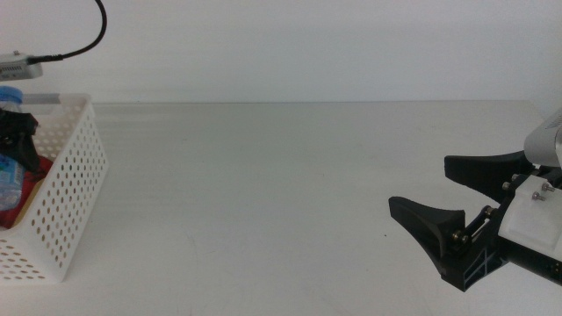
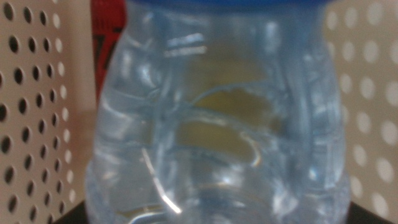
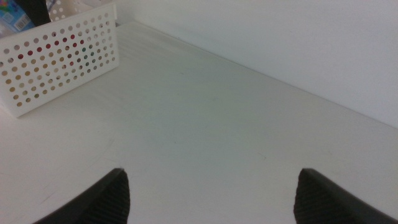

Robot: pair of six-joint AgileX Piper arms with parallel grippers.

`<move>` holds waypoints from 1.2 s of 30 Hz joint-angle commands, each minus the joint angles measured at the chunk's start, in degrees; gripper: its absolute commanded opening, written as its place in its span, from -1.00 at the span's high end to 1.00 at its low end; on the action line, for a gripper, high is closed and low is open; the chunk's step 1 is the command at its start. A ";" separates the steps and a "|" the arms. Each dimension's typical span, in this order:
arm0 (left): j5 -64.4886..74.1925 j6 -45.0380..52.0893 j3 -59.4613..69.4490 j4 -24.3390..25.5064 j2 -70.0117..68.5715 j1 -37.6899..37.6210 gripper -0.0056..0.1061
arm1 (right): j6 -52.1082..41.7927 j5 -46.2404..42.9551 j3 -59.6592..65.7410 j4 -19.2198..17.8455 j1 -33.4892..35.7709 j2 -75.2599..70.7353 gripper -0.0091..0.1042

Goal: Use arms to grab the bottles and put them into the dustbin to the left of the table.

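Note:
The white perforated dustbin (image 1: 75, 184) stands at the table's left end. My left gripper (image 1: 18, 136) reaches down into it, shut on the clear water bottle (image 1: 9, 180) with the blue cap and label. In the left wrist view that bottle (image 2: 217, 124) fills the picture, with the dustbin's holed walls (image 2: 31, 93) on both sides and the red can (image 2: 109, 25) behind it. A yellowish shape shows through the water. The red can (image 1: 26, 189) lies low inside the dustbin. My right gripper (image 1: 420, 183) waits open above the table's right side, with nothing between its jaws (image 3: 211, 180).
The white-grey table (image 1: 281, 175) stretches between the dustbin and the right arm. A black cable (image 1: 92, 35) hangs over the dustbin's far corner. The right wrist view shows the dustbin (image 3: 62, 56) far off, with the left gripper (image 3: 37, 9) in it.

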 commanded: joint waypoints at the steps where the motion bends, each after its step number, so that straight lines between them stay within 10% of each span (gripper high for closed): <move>1: -3.45 -0.25 -2.25 -0.17 -2.82 0.10 0.99 | -0.76 -3.57 -1.34 -0.38 -0.23 -0.53 -0.48; 14: -2.67 -0.47 -2.25 -0.39 0.53 0.10 0.83 | -0.76 -3.57 -1.34 -0.38 -0.23 -0.53 -0.48; 27: -1.65 3.57 -2.38 -0.86 1.25 0.04 -0.67 | -0.76 -3.57 -1.34 -0.38 -0.23 -0.53 -0.48; 36: 0.04 4.04 -2.38 -1.18 -1.41 -1.62 -0.72 | -0.76 -3.57 -1.34 -0.38 -0.23 -0.53 -0.48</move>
